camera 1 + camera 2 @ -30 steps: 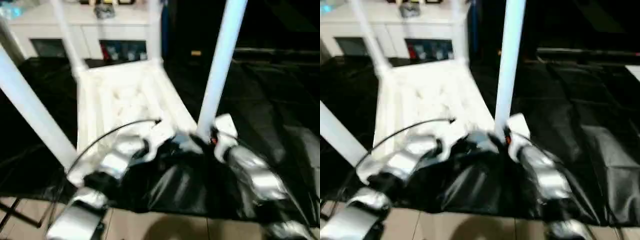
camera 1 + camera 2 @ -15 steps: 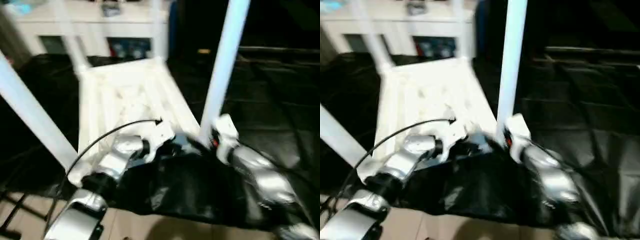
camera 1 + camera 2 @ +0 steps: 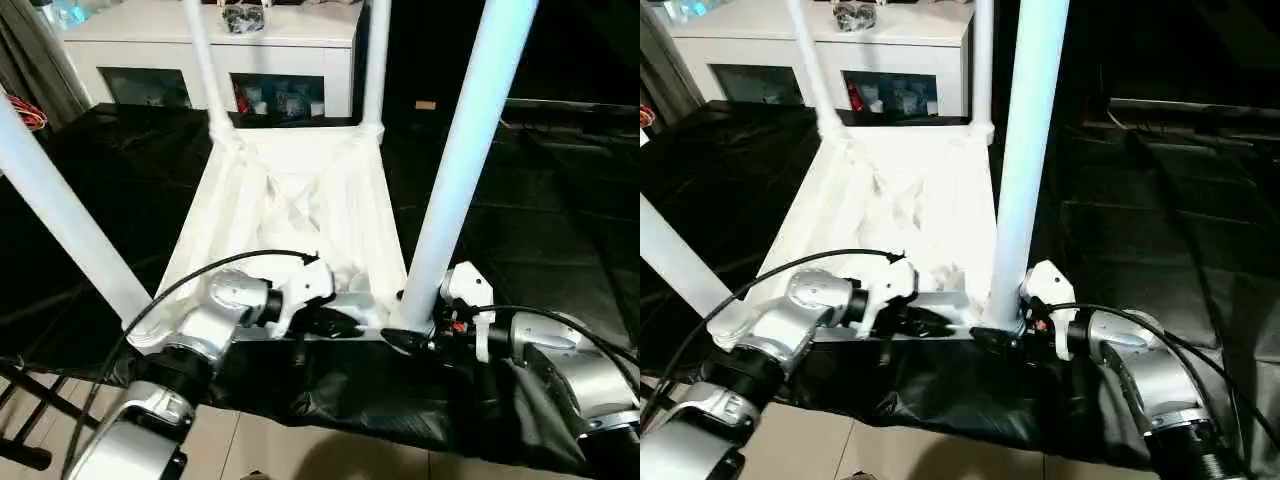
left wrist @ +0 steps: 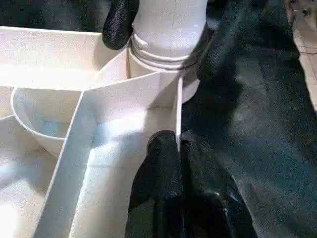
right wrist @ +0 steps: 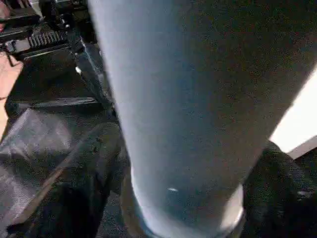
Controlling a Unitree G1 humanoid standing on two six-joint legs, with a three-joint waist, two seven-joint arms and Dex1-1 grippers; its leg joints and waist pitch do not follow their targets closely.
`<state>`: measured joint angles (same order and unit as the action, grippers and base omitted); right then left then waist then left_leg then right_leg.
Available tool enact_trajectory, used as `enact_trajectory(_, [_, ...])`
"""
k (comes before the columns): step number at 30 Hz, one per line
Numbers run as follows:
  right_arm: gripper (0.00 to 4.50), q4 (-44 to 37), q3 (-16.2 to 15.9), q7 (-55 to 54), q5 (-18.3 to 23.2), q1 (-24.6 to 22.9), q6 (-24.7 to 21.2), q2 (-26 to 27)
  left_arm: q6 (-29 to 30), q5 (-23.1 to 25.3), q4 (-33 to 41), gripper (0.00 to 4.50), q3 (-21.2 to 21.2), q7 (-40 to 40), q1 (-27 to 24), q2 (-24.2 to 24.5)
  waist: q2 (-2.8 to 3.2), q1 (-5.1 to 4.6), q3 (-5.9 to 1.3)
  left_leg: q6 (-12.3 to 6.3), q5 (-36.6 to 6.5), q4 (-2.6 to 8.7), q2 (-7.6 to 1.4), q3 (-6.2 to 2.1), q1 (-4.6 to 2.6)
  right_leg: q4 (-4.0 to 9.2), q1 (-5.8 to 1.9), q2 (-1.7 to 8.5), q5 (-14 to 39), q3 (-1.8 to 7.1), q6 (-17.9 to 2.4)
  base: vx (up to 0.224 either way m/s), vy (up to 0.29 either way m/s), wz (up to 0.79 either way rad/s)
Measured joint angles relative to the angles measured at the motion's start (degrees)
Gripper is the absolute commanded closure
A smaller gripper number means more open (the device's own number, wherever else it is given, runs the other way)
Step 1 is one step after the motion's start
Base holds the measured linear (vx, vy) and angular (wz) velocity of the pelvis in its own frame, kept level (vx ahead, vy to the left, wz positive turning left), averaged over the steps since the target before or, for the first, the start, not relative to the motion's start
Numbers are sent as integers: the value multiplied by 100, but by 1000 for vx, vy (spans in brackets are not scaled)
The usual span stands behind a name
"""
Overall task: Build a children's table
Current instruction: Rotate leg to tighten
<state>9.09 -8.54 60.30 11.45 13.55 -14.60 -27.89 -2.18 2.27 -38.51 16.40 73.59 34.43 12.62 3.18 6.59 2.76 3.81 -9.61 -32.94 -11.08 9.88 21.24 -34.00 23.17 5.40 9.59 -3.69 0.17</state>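
The children's table (image 3: 290, 200) lies upside down on black cloth, its four white legs pointing up. My left gripper (image 4: 179, 144) is shut on the thin raised rim (image 4: 171, 99) of the top, close to the near right corner socket. My right gripper (image 3: 405, 335) sits at the base of the near right leg (image 3: 460, 170), one black finger (image 4: 119, 25) on each side of the leg just above its collar, not yet closed on it. The near left leg (image 3: 60, 220) and the two far legs (image 3: 205, 70) stand free in their sockets.
A white cabinet (image 3: 210, 30) with shelf openings stands behind the table. Black cloth (image 3: 560, 230) covers the ground to the right and left. Tiled floor (image 3: 300, 450) shows at the near edge, with a black stand's feet (image 3: 20, 420) at the near left.
The whole picture has shifted and steadied, so the camera moved. Both grippers stay at the near right corner, the left on the rim and the right at the leg's base.
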Motion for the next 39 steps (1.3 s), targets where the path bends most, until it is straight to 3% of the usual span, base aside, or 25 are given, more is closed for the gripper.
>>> enact_trajectory(7, [176, -23, -45, 96, 0, 1, -19, -43, -29, -13, 0, 450, 1, 140, -4, 50, -10, 17, 6, 0, 0, -5, 0, -1, 7, 0, 0, 1, 1, 0, 1, 0, 0, 0])
enact_trajectory(18, [187, -134, -49, -31, -27, -65, -93, 88, -11, -27, 118, 450, -4, 106, -92, 85, -4, 10, 2, 0, 0, -4, -2, -1, 4, -1, -1, 0, 3, -1, 5, 0, 0, 0])
enact_trajectory(20, [187, -45, 50, -532, -120, -59, -43, 353, 41, -14, 94, 450, -63, -184, -92, 66, -5, -43, 3, 1, 1, -7, -3, 0, 0, -4, 0, -1, 2, 2, 3, 0, 0, 0])
enact_trajectory(25, [188, 667, 439, -2391, -460, 388, -54, 1311, 326, 263, -58, 450, -256, -1415, 26, -349, -16, -304, 6, 2, 1, -7, 5, -1, -14, -3, -4, 1, 14, 4, 27, 0, 0, 0])
enact_trajectory(32, [188, 1373, 702, -3980, -797, 950, 35, 2036, 799, 500, -134, 450, -351, -2504, 196, -834, -23, -372, 6, 4, -1, 5, 8, -1, -11, -1, 2, -1, 12, 6, 24, 0, 0, 0])
enact_trajectory(35, [118, 1485, 705, -4053, -860, 1001, 181, 2047, 802, 544, -134, 450, -350, -2631, 210, -897, -18, -337, 3, 2, -3, 15, 9, -1, -11, 1, 3, -1, 1, 5, 4, 0, 0, 0])
enact_trajectory(39, [97, 1449, 702, -3797, -891, 983, 185, 1945, 718, 546, -144, 450, -326, -2617, 215, -900, -19, -312, 4, 1, -3, 20, 9, -1, -9, 1, 6, -1, 2, 2, 5, 0, 0, 0])
